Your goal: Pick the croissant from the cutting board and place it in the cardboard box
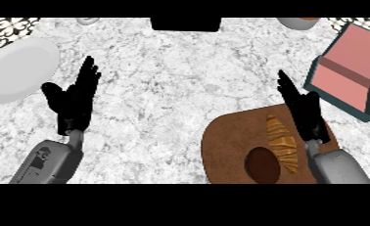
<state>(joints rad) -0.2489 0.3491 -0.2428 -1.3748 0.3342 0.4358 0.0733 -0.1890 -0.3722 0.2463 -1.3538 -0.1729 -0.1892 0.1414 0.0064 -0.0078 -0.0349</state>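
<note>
The golden-brown ridged croissant (282, 144) is seen lying on the brown rounded wooden cutting board (227, 144), just left of the straight-fingered right hand (303, 107). The pink-lined cardboard box (347, 73) stands far right. The left hand (76, 98) is held wide, empty.

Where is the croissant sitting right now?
In the head view, the golden-brown croissant lies on the brown wooden cutting board at lower right, just left of the right robot hand and beside a dark oval.

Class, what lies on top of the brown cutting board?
On the cutting board lies the croissant, beside a dark oval patch. The open right hand and forearm cover the board's right edge.
</note>
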